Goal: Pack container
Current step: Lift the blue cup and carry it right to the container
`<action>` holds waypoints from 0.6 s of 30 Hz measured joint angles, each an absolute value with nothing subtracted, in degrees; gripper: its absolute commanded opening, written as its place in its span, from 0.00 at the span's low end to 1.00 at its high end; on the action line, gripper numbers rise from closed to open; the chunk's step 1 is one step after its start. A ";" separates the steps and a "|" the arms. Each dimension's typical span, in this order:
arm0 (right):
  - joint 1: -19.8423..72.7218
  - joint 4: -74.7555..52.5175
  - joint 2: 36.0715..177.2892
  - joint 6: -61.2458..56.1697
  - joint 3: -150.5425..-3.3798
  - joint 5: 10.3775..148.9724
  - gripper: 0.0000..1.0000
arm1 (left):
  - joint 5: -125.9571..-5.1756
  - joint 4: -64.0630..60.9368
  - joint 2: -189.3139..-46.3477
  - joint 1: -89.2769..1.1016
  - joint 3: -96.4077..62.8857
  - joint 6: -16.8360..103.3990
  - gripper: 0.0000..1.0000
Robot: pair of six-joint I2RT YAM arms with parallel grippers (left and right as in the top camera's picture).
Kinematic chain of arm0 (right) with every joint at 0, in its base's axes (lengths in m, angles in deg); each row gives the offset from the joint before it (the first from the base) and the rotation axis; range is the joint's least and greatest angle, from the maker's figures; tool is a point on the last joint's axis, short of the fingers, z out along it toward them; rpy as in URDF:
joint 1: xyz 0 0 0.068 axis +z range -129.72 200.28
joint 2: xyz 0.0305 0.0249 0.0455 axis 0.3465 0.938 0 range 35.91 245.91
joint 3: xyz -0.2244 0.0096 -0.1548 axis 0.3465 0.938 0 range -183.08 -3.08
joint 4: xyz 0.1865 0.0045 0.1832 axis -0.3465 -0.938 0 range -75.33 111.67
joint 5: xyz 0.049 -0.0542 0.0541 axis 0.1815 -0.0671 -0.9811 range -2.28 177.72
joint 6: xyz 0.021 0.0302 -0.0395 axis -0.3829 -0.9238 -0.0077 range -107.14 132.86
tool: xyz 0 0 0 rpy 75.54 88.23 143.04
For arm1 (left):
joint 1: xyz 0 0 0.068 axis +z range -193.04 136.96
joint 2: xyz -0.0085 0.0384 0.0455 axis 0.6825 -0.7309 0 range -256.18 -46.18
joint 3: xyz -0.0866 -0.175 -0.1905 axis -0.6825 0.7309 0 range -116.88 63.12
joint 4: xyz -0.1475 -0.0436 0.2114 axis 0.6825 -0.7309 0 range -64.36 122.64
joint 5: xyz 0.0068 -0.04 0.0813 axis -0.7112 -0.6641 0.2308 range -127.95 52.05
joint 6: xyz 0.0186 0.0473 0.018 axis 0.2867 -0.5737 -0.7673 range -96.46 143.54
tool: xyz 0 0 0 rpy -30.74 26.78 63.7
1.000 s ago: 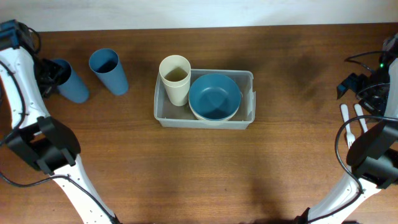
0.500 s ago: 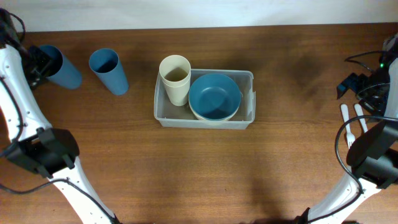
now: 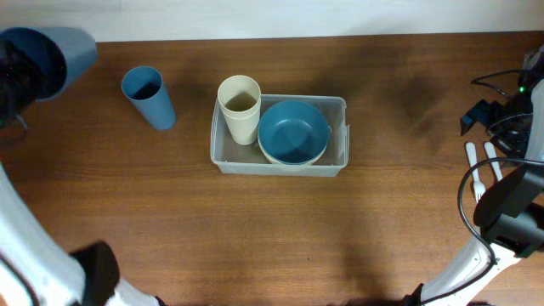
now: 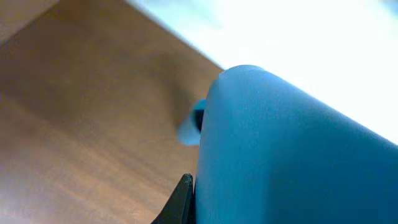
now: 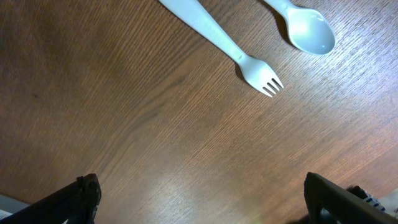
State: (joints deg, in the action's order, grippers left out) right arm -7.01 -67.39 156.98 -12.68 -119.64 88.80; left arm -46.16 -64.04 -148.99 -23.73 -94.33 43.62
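Blue cup (image 3: 58,49) held clear of the counter (image 3: 272,229), apparently clamped in my closed left tool (image 3: 19,75); my right tool (image 5: 208,202) gapes wide and empty above the white fork (image 5: 224,46)

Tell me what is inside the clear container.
The container holds a cream cup and a blue bowl. A pale rim shows under the bowl; the rest beneath is covered.
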 measured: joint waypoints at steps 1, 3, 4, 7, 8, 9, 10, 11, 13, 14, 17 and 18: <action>-7.01 -67.39 156.98 -12.66 -119.64 88.80 0.99 | -46.38 -64.04 -147.68 -25.06 -94.33 43.12 0.02; -7.01 -67.39 156.98 -12.68 -119.64 88.80 0.99 | -47.03 -64.06 -145.69 -28.23 -94.27 42.33 0.02; -7.01 -67.39 156.98 -12.66 -119.64 88.80 0.99 | -47.32 -64.04 -145.03 -30.15 -94.00 42.11 0.02; -7.01 -67.39 156.98 -12.66 -119.64 88.80 0.99 | -48.06 -64.04 -144.24 -35.53 -91.88 41.48 0.02; -7.01 -67.41 156.98 -12.64 -119.64 88.80 0.99 | -48.21 -64.11 -144.20 -37.85 -90.53 41.33 0.01; -7.01 -67.39 156.98 -12.66 -119.64 88.80 0.99 | -48.43 -64.04 -144.22 -39.99 -89.13 41.19 0.02; -7.01 -67.39 156.98 -12.68 -119.64 88.80 0.98 | -48.52 -64.02 -144.27 -42.09 -87.36 41.02 0.01; -7.01 -67.41 156.98 -12.68 -119.64 88.80 0.99 | -48.50 -64.04 -144.33 -43.90 -85.57 40.82 0.02; -7.01 -67.39 156.98 -12.68 -119.64 88.80 0.99 | -48.34 -64.00 -144.49 -47.33 -81.17 40.56 0.02; -7.01 -67.39 156.98 -12.68 -119.64 88.82 0.99 | -48.02 -64.11 -144.57 -48.54 -79.14 40.41 0.02; -7.01 -67.39 156.98 -12.66 -119.64 88.80 0.99 | -47.14 -63.63 -145.34 -51.51 -73.00 40.17 0.01; -7.01 -67.39 156.98 -12.64 -119.64 88.80 0.99 | -46.86 -63.08 -145.58 -52.34 -70.77 40.12 0.02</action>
State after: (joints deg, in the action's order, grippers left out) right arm -7.01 -67.39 156.98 -12.64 -119.64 88.80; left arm -46.86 -63.08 -145.58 -52.34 -70.77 40.12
